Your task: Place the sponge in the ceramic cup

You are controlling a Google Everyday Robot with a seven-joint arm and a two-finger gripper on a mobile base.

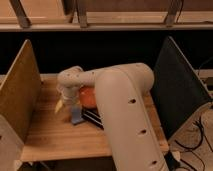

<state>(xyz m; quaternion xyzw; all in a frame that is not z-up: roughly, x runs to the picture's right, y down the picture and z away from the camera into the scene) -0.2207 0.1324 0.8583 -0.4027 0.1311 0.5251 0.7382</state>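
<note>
a wooden desk [50, 136] stands between a brown panel [17, 95] on the left and a dark panel [177, 90] on the right. a thick cream robot arm [120, 100] reaches from the near right across the desk. its tool [71, 105] points down over the middle left of the desk, just left of an orange bowl [89, 96]. the blue-grey sponge [76, 117] sits directly below the tool, beside a black bar [93, 119]. i cannot tell whether the tool is wide, narrow or holding the sponge.
</note>
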